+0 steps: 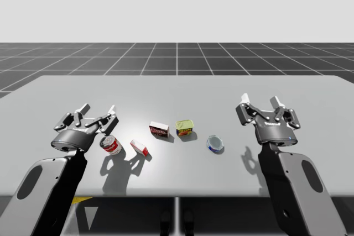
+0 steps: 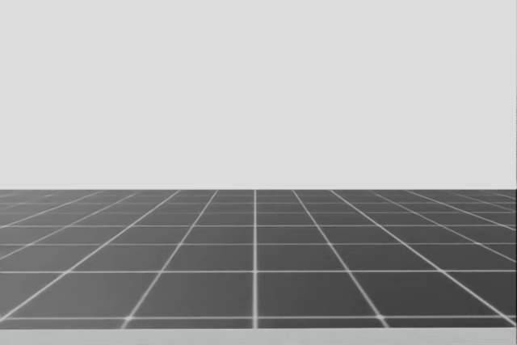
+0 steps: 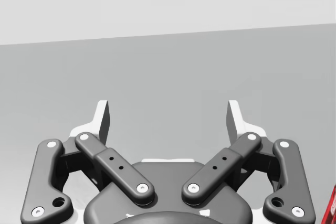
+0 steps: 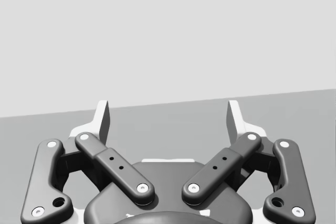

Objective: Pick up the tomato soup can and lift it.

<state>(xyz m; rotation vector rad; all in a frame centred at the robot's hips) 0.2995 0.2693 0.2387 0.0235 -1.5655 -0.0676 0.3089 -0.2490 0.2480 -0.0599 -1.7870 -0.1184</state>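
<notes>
Left gripper (image 1: 98,109): fingers spread wide, nothing held. The left wrist view shows bare grey tabletop (image 1: 177,92) between them. Right gripper (image 1: 260,101): also wide open and empty, up over the table's right side, well apart from everything.

Red-and-white cylindrical tomato soup can (image 1: 111,145) is on the table just beside my left hand, on its inner side and not between the fingers.

Right of the can, in a loose row:
- small red-and-white box (image 1: 139,147)
- dark red box (image 1: 159,130)
- green-topped rectangular tin (image 1: 184,127)
- flat round blue can (image 1: 215,144)
</notes>
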